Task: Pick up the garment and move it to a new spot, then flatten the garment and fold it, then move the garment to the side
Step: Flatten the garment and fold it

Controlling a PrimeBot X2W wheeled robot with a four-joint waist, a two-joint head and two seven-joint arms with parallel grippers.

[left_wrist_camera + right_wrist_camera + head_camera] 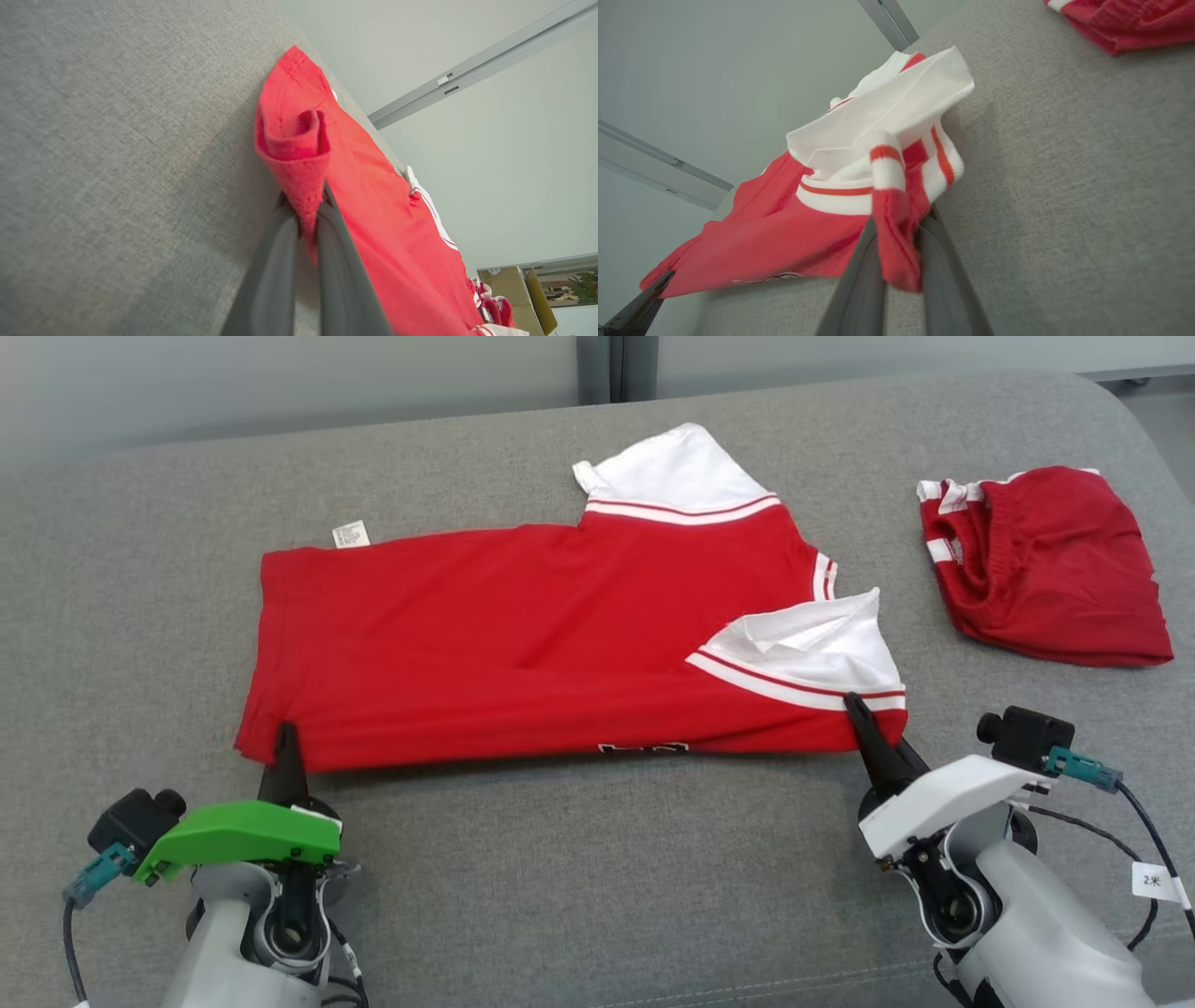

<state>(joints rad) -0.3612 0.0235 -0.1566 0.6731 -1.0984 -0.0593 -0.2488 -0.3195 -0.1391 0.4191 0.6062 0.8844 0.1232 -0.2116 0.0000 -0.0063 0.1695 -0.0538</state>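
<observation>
Left gripper (286, 739) is pinched tight on the near hem corner of the red cotton short-sleeved shirt with white, red-striped sleeves (523, 635). Right gripper (857, 709) is clamped on the shirt's near edge just below the sleeve. That shirt lies spread flat across the middle of the grey woven cushion (579, 868), seemingly doubled 1 time lengthwise. Relocating and flattening look done, I judge. Further folding and the move aside are left. 1 crumpled red garment (1046, 569) sits well apart on the right.
</observation>
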